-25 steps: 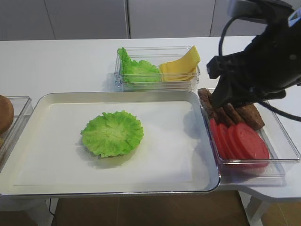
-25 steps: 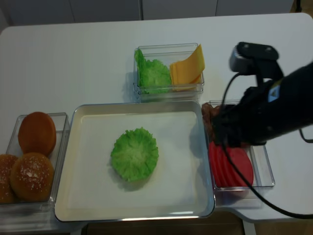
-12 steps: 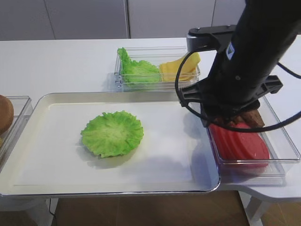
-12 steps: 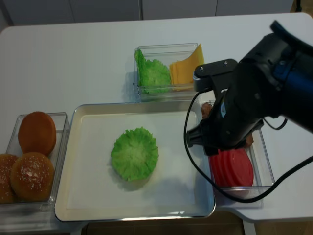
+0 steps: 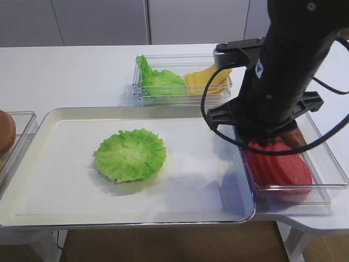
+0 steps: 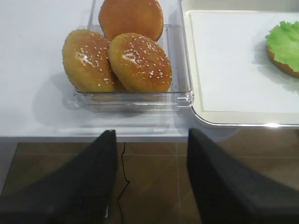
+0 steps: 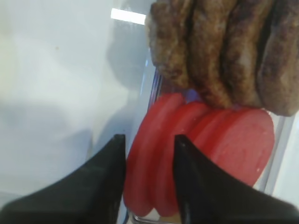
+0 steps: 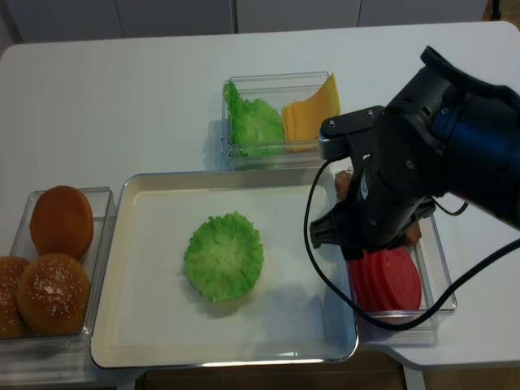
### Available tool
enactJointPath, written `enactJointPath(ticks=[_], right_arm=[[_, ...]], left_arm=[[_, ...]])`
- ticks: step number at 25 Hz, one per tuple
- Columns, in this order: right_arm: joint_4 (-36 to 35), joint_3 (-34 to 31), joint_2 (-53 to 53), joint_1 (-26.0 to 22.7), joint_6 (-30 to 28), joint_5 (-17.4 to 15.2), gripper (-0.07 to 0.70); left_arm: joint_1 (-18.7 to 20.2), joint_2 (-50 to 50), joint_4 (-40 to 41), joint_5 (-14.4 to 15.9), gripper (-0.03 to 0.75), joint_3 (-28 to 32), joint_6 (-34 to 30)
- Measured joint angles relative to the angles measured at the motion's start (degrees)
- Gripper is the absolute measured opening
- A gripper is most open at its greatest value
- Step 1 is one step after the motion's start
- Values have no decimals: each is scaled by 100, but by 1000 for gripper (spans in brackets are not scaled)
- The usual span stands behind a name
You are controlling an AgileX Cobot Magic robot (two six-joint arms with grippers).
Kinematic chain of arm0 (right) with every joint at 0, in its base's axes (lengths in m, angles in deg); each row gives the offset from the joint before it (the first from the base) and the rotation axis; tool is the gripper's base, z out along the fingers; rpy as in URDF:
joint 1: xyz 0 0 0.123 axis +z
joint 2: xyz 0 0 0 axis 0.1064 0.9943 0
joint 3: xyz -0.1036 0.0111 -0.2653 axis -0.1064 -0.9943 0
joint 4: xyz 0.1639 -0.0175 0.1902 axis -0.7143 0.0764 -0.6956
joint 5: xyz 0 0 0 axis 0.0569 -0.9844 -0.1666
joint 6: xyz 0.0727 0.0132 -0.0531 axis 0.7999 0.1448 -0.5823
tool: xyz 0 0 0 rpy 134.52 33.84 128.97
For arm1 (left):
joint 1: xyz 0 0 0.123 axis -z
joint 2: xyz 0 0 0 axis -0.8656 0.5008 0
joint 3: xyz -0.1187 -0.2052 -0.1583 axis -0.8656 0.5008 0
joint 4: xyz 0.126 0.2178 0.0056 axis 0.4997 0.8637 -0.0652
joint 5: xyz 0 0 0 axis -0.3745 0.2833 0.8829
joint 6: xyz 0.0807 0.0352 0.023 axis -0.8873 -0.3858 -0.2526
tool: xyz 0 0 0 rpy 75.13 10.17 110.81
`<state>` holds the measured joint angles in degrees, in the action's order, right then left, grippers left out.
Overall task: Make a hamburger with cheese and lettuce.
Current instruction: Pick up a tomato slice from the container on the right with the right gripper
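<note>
We see the right arm, black and bulky with looped cables, bent down over the right side of both high views, its right tool (image 7: 148,177) pointing into the clear plastic bin (image 5: 327,166) at the right edge of the tray. In the right wrist view its two dark fingers (image 7: 110,182) stand partly apart, straddling the leftmost of the tomato slices (image 7: 205,154); we cannot tell whether they press it, and nothing is lifted. The slices are smooth, glossy red discs leaning in a row, and just above them in that frame lie rough, dark brown patties (image 7: 224,51) in the same bin. The left tool (image 6: 149,177) shows only in its own wrist view, its black fingers wide apart and empty at the bottom of the frame, hanging off the table edge above a brown floor. Above them a clear bin (image 6: 180,98) holds three shiny brown buns (image 6: 139,60), two of them seeded. The hamburger (image 5: 130,154), so far a ruffled light-green lettuce leaf over a brown edge seen from the left wrist, lies left of centre on the shallow metal tray (image 5: 240,210) lined with white paper. At the top centre another clear bin (image 8: 244,158) holds leafy greens (image 8: 253,122) on its left and the cheese (image 8: 313,110), thin yellow squares leaning upright, on its right.
</note>
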<state>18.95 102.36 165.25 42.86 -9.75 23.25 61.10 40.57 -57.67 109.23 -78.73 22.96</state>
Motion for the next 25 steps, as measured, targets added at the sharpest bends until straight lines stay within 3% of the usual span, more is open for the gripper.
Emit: enactJointPath(ticks=[25], right_arm=[[-3,5,143,0,-157,89,230]], left_arm=[[0,0,0,0,362,0,0]])
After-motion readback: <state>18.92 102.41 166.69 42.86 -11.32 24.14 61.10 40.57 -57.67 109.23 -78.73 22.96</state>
